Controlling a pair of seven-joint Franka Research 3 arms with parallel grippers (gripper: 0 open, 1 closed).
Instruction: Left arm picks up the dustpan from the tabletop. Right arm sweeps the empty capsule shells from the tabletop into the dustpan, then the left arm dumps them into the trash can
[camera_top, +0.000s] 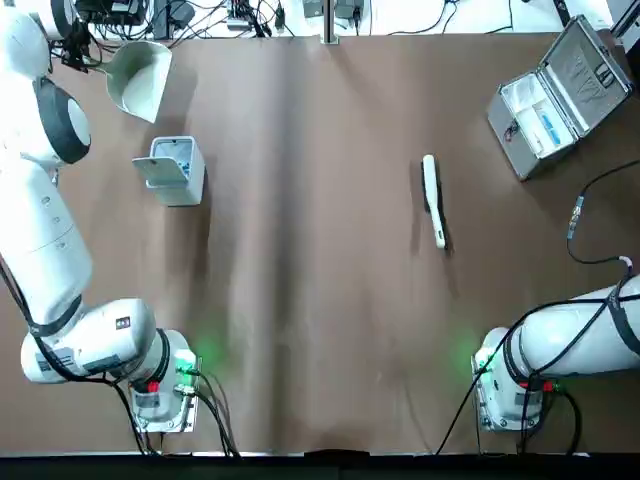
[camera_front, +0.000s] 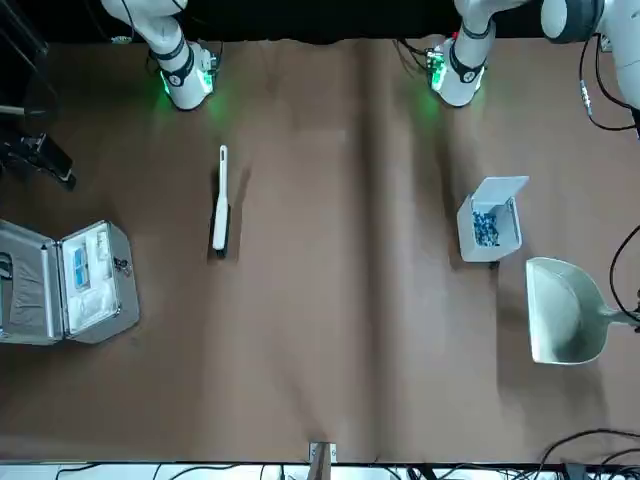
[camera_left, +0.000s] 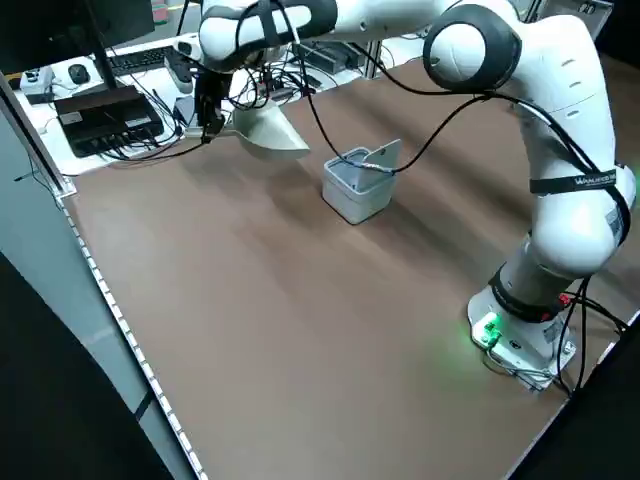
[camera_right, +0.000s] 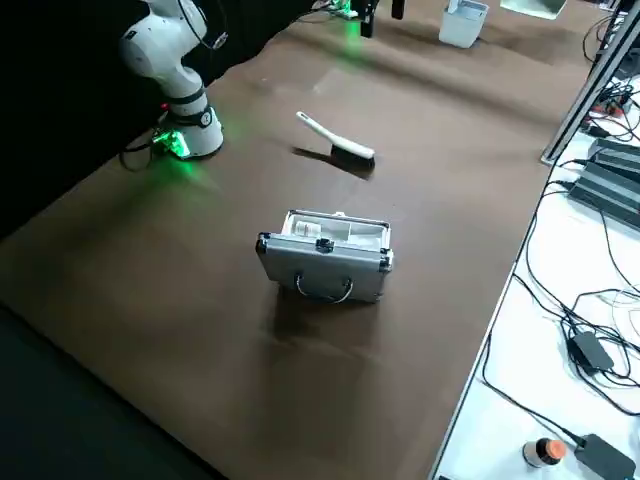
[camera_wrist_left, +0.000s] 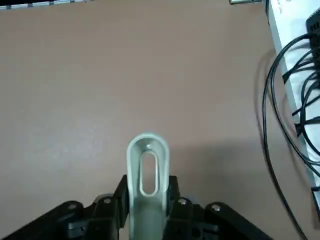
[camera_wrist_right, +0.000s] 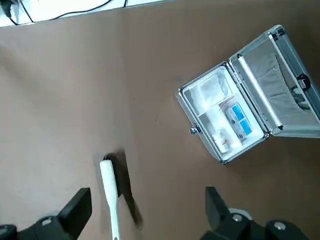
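Top view: left gripper (camera_wrist_left: 148, 181) clamps cream-white plastic dustpan (camera_top: 138, 82); light-grey boxy trash can (camera_top: 182, 184) at dustpan's five o'clock. Right gripper (camera_wrist_right: 149, 195) parted, three-o'clock side.

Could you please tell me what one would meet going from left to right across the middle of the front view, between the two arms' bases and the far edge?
Open silver metal case, white-handled brush with black bristles, small white lidded bin, pale cream-white plastic dustpan.
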